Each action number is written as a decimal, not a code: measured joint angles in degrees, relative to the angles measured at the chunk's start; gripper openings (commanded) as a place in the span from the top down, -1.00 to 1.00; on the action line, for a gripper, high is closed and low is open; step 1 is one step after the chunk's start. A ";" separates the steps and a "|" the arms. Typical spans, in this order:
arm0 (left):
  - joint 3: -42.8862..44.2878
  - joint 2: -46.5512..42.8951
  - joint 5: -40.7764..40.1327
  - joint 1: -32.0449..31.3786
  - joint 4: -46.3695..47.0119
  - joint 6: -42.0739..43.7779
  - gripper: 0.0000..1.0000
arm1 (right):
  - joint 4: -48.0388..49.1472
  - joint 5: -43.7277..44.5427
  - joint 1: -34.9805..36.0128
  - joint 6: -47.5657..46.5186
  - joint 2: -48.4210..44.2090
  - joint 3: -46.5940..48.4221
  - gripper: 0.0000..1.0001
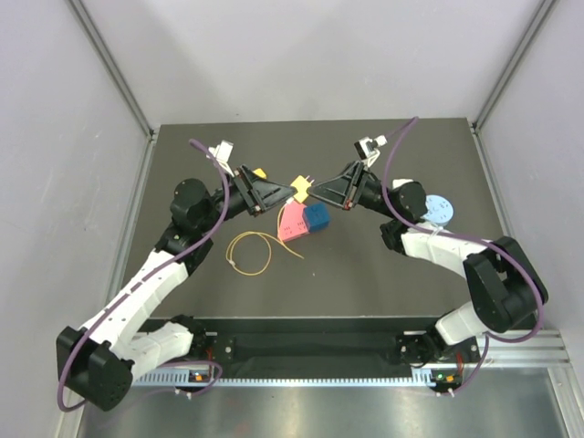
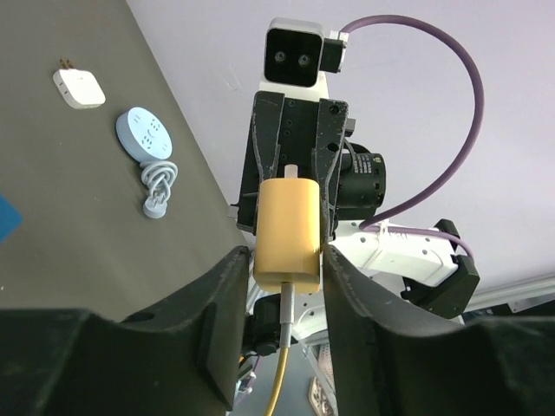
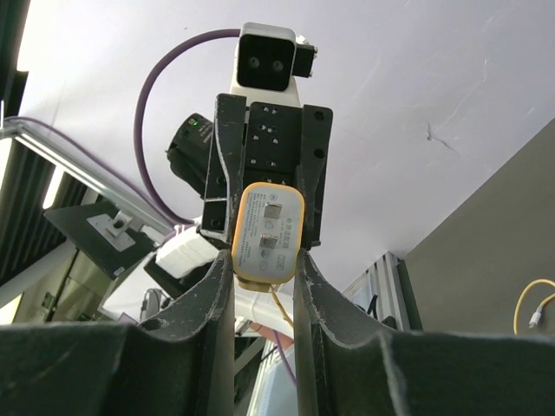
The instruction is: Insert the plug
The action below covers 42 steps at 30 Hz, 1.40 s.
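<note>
One yellow plug (image 2: 289, 227) hangs in mid-air over the middle of the table (image 1: 365, 274), pinched at one end. The left gripper (image 2: 286, 260) is still part open around the cable end. The right gripper (image 3: 264, 264) is closed on the sides of the opposite end, so the two arms meet nose to nose. This looks like a handover or a regrip: once both sets of fingers are closed on it, the plug cannot twist while one arm finds a better purchase for pushing it home. The plug is a smooth, rounded block, longer than it is wide. A cable (image 2: 284, 342) leaves the left gripper's end through a white collar, then turns yellow as it drops. The other end is a pale face (image 3: 267, 234) with a yellow rim and two metal-looking rectangles, one above the other; whether these are pins or ports cannot be told. Below lie a pink block (image 1: 290, 224) and a blue block (image 1: 317, 217), touching. To the left, a yellow loop (image 1: 248, 251) rests on the table. A round pale-blue power strip (image 1: 439, 210) sits well apart on the right.
</note>
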 measured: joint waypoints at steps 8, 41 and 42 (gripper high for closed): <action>-0.74 0.72 0.04 0.00 0.11 -0.55 0.46 | 0.04 0.79 0.02 -0.31 0.70 -0.61 1.00; 49.70 37.83 -30.10 -2.80 -75.54 73.31 1.00 | -49.13 -5.35 -13.14 -34.23 -21.70 -8.57 -1.00; 49.70 39.01 -30.93 -3.76 -76.43 75.36 1.00 | -52.57 -4.74 -13.57 -36.63 -22.56 -7.61 -0.99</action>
